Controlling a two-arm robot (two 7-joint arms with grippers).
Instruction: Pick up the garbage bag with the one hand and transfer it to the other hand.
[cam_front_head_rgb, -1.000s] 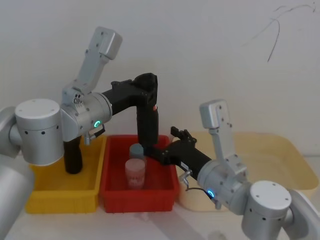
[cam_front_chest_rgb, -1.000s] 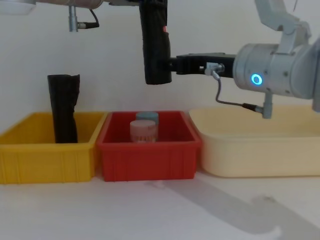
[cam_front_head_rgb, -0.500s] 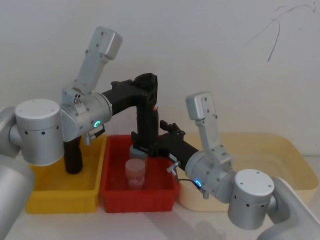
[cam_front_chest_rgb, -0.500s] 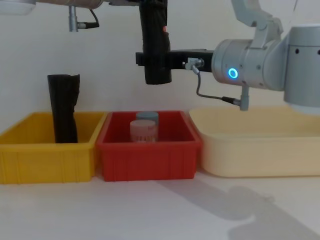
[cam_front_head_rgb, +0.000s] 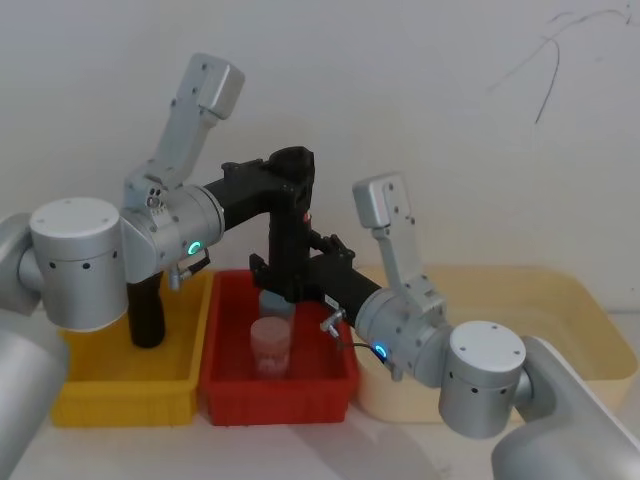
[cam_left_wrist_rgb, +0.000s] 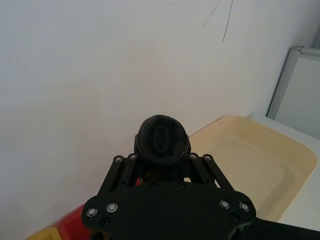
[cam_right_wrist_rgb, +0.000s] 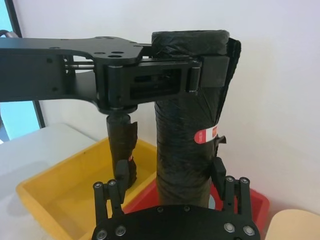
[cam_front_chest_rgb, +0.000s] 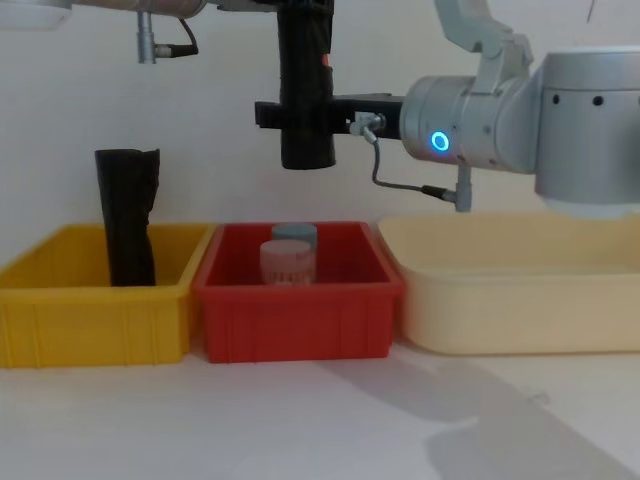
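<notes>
The garbage bag (cam_front_head_rgb: 291, 228), a tall black roll with a small red mark, hangs upright above the red bin (cam_front_chest_rgb: 296, 322). My left gripper (cam_front_head_rgb: 293, 176), on the arm with the green ring light, is shut on the roll's top end, as the right wrist view shows (cam_right_wrist_rgb: 165, 75). My right gripper (cam_front_chest_rgb: 292, 116), on the arm with the blue ring light, reaches in from the right at the roll's lower part. It is open, and its fingers (cam_right_wrist_rgb: 107, 196) stand on either side of the garbage bag (cam_right_wrist_rgb: 186, 145).
A second black roll (cam_front_chest_rgb: 127, 215) stands in the yellow bin (cam_front_chest_rgb: 90, 320) on the left. Two small lidded cups (cam_front_chest_rgb: 288, 255) sit in the red bin below the held roll. A wide cream tray (cam_front_chest_rgb: 520, 300) lies on the right, with a white wall behind.
My right gripper has moved left from beside the roll until its open fingers straddle the roll's lower part. The left gripper has stayed still, but the roll's lower end has swung slightly to the left.
</notes>
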